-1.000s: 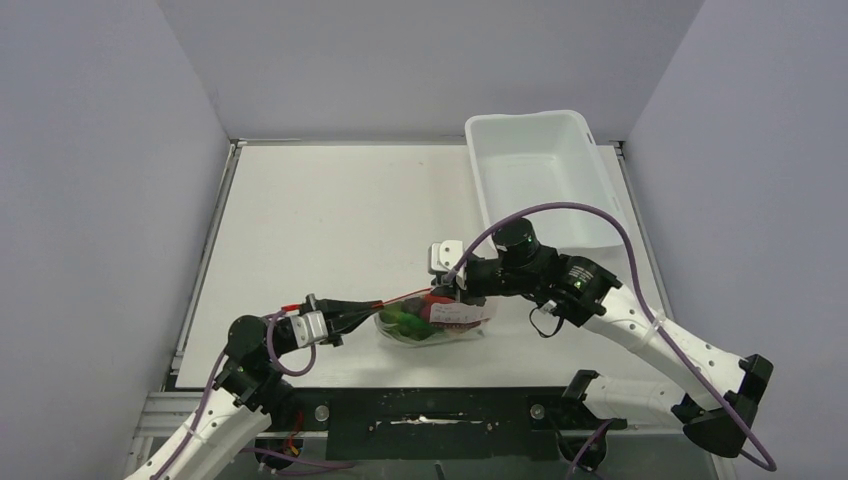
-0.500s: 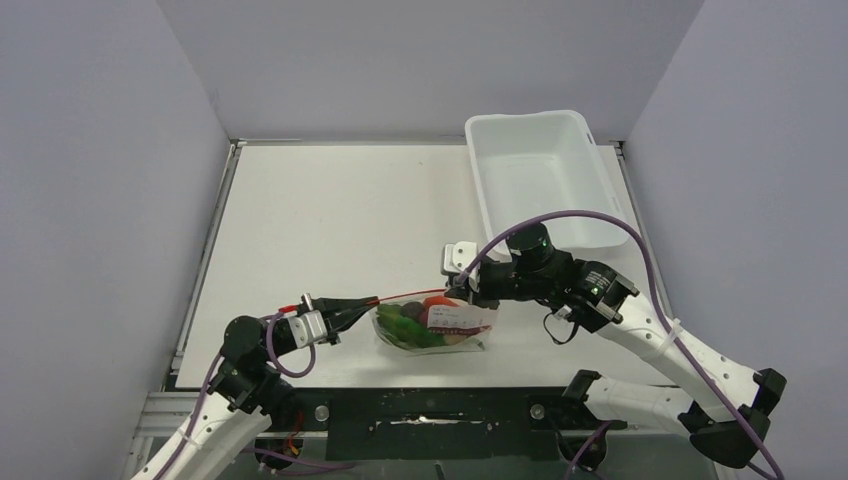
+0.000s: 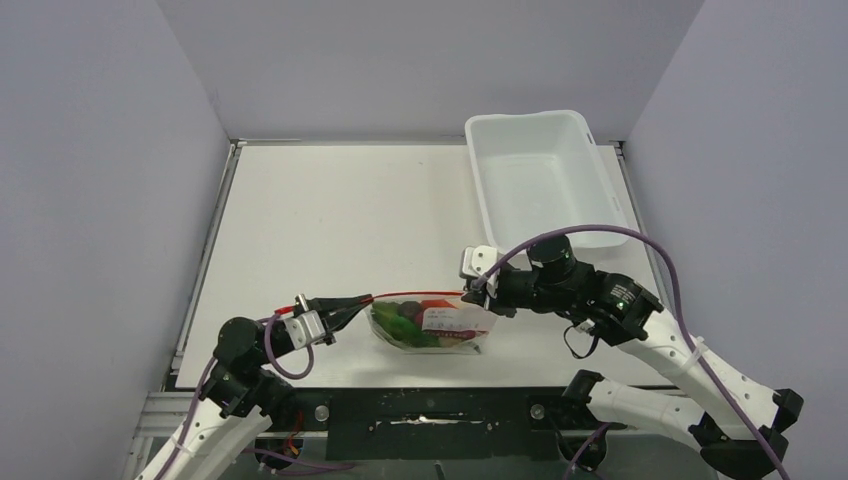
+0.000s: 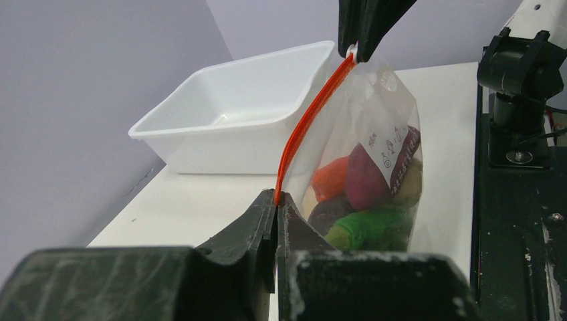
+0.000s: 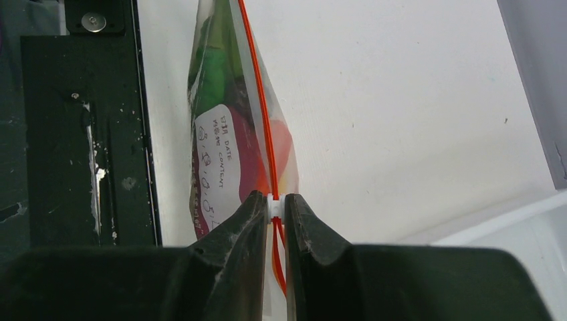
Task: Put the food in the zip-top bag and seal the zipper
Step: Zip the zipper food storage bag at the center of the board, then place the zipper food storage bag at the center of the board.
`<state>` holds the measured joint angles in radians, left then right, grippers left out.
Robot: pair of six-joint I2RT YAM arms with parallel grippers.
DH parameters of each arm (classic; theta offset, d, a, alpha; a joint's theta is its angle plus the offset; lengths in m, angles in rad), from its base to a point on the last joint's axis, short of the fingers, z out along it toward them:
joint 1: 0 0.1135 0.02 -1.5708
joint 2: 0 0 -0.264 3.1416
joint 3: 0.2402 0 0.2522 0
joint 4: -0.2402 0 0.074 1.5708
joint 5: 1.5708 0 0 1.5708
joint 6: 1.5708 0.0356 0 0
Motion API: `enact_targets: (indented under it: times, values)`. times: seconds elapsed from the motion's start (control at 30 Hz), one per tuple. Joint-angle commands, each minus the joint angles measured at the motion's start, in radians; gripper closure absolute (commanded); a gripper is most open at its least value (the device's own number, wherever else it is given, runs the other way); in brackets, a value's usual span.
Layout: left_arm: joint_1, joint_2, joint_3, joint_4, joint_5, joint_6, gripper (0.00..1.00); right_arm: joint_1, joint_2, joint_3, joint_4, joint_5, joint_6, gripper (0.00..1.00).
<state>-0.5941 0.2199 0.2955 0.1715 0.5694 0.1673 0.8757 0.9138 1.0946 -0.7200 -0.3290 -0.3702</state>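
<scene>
Right gripper [image 5: 276,206] is pinching the white slider [image 5: 275,199] on the zipper [image 5: 256,100], jaws closed tight on it. Zip-top bag [image 5: 217,144] is stretching away up-frame, holding green, maroon and orange-red food [image 5: 215,73]. Black base plate [image 5: 80,147] is sitting left of it.

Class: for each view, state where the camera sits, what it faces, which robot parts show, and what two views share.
Top external: above and behind the robot, facing down at the table; left gripper and right gripper show.
Left wrist: on that wrist, facing along the zipper toward the white tub; own fingers show.
Right wrist: on that wrist, looking along the zip-top bag; own fingers show.
Both wrist views share the zipper.
</scene>
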Motion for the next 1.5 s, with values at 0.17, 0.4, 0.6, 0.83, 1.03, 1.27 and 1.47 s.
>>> enact_targets:
  times: [0.17, 0.4, 0.6, 0.83, 1.03, 1.27, 1.47]
  values:
    - [0.003, -0.029, 0.105, -0.082, -0.092, 0.044, 1.00, -0.017, -0.097, 0.037, -0.134, 0.148, 0.026, 1.00]
    - [0.004, -0.051, 0.119, -0.107, -0.143, 0.040, 1.00, -0.017, -0.138, 0.073, -0.245, 0.214, 0.057, 1.00]
    - [0.003, -0.053, 0.126, -0.137, -0.182, 0.037, 1.00, -0.017, -0.181, 0.099, -0.309, 0.254, 0.099, 1.00]
    - [0.003, -0.032, 0.128, -0.148, -0.218, 0.038, 1.00, -0.017, -0.202, 0.082, -0.333, 0.278, 0.109, 1.00]
    - [0.003, -0.027, 0.132, -0.171, -0.219, 0.035, 1.00, -0.017, -0.214, 0.094, -0.335, 0.278, 0.106, 1.00]
    - [0.003, -0.042, 0.158, -0.198, -0.200, -0.040, 1.00, -0.017, -0.223, 0.083, -0.307, 0.110, 0.104, 1.00]
    - [0.003, -0.030, 0.246, -0.335, -0.249, -0.212, 1.00, -0.017, -0.240, 0.027, -0.232, -0.038, 0.156, 1.00]
